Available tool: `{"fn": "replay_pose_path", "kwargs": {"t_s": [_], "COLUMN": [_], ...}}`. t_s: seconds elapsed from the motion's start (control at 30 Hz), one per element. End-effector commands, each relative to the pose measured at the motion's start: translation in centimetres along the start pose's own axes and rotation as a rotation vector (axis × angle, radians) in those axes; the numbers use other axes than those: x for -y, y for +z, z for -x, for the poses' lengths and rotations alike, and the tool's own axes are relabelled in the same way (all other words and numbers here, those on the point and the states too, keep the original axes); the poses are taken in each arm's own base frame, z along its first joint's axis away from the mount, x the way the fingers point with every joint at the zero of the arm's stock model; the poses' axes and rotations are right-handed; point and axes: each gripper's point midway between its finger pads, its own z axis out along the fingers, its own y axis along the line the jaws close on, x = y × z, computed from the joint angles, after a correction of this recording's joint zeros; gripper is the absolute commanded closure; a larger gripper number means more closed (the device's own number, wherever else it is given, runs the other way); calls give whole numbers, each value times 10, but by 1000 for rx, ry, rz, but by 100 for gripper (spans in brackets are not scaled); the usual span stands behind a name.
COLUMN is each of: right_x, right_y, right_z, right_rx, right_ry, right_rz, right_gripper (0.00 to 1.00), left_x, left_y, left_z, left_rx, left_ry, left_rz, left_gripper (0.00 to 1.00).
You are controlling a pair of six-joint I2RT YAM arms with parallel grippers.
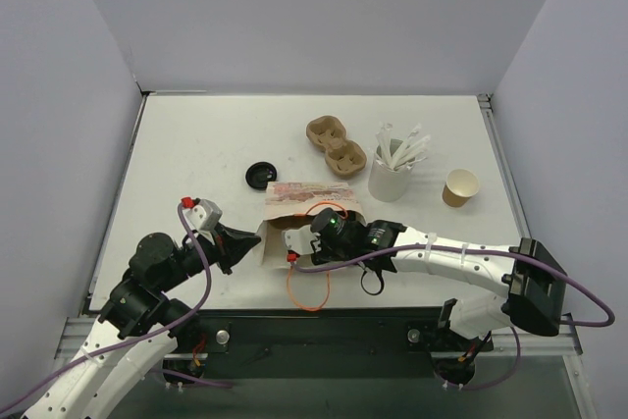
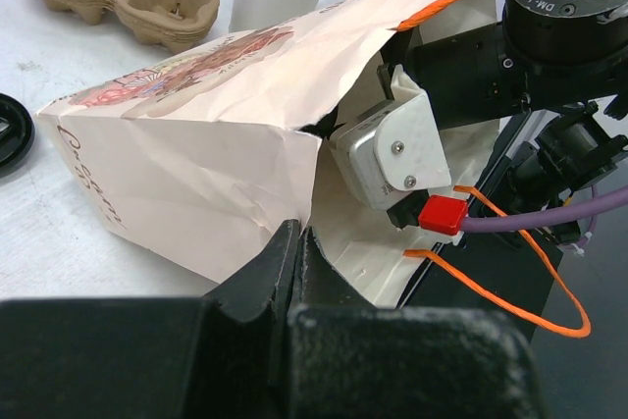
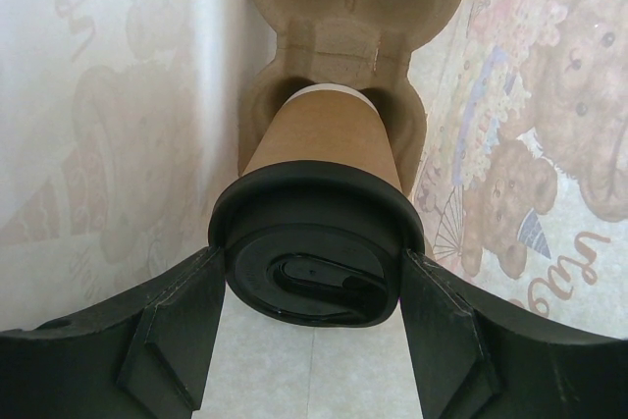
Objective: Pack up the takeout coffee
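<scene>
While the paper bag (image 1: 304, 193) lies on its side mid-table (image 1: 196, 144) with its mouth toward 6 o'clock, the right gripper (image 3: 312, 277) reaches inside it, its two fingers pressed against either side of the black lid (image 3: 314, 208) of the coffee cup (image 3: 319, 144). That cup sits deep in the bag, seated in one hole of a moulded carrier (image 3: 343, 36), with the bag's printed walls close on both sides. At the bag's 8 o'clock corner the left gripper (image 2: 297, 242) has its fingers together, pinching the edge of the mouth, and orange cord handles (image 1: 309, 291) trail toward the arms. Outside the bag, a second carrier (image 1: 336, 145) stands at 1 o'clock, a white cup (image 1: 389, 181) of white sticks (image 1: 402, 147) at 2 o'clock, an open brown cup (image 1: 459, 186) at 3 o'clock and a loose black lid (image 1: 261, 174) at 10 o'clock. That makes two brown cups, two carriers, two lids, one white cup and one bag.
</scene>
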Motion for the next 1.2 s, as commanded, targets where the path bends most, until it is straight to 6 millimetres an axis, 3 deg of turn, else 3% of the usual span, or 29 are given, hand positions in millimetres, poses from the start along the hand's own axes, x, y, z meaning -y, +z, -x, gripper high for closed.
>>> {"fn": "replay_pose_path", "kwargs": {"t_s": [0.0, 1.0, 1.17], "right_x": [21, 22, 17], "right_y": [-17, -26, -24], "right_z": [-13, -7, -14], "right_rx": [-56, -5, -45], "right_ry": [9, 25, 1], "right_rz": [-65, -50, -37], "right_gripper": [64, 64, 65], "left_x": [4, -1, -1], "left_y": [1, 6, 6], "left_z": [18, 17, 18], "left_rx": [63, 42, 46], "left_ry": [21, 31, 36], "left_rz": [-12, 6, 5], "left_gripper": [100, 100, 100]}}
